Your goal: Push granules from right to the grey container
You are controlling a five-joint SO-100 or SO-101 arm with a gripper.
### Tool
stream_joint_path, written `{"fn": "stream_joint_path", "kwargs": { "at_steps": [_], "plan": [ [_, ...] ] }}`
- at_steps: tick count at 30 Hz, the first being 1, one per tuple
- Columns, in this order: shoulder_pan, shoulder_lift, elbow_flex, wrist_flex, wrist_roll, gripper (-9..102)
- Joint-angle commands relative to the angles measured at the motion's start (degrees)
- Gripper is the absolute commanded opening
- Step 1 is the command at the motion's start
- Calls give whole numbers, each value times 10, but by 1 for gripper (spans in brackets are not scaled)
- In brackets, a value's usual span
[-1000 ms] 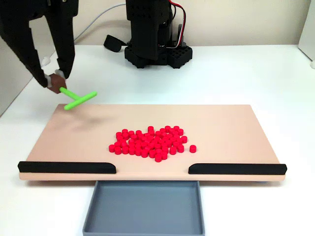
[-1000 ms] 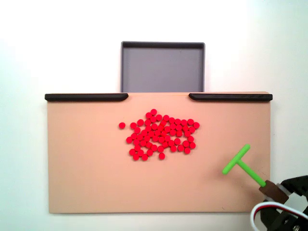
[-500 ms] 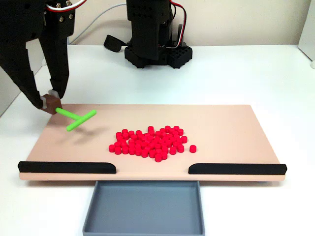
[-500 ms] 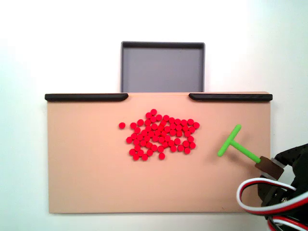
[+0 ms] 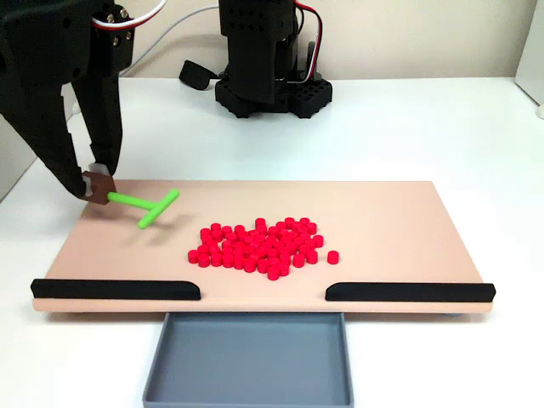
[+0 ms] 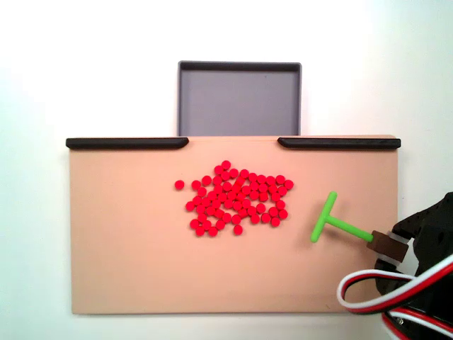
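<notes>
The granules [image 5: 259, 246] lie as a loose red cluster near the middle of the tan board [image 5: 399, 221], and appear as the same patch of granules [image 6: 234, 197] in the view from above. The grey container [image 5: 248, 360] sits against the board's near edge, between two black strips; seen from above, the grey container [image 6: 238, 98] is at the top. My gripper [image 5: 94, 181] is shut on the brown handle of a green T-shaped stick [image 5: 145, 204], held low over the board's left end. From above, the gripper [image 6: 391, 246] and stick [image 6: 333, 223] are right of the cluster, apart from it.
Black strips [image 5: 116, 289] [image 5: 410, 291] line the board's near edge, leaving a gap at the container. The arm's black base [image 5: 268, 64] stands behind the board. White table surrounds the board [image 6: 127, 255]. Red, white and black cables [image 6: 375, 290] hang by the gripper.
The gripper has come down and carried the green stick along the board toward the granules. The granules have not moved.
</notes>
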Motion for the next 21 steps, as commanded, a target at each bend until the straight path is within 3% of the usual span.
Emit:
{"fn": "stream_joint_path", "kwargs": {
  "at_steps": [1, 21],
  "plan": [
    [0, 4, -6, -1, -14, 0],
    [-14, -20, -6, -36, -83, 0]
  ]
}}
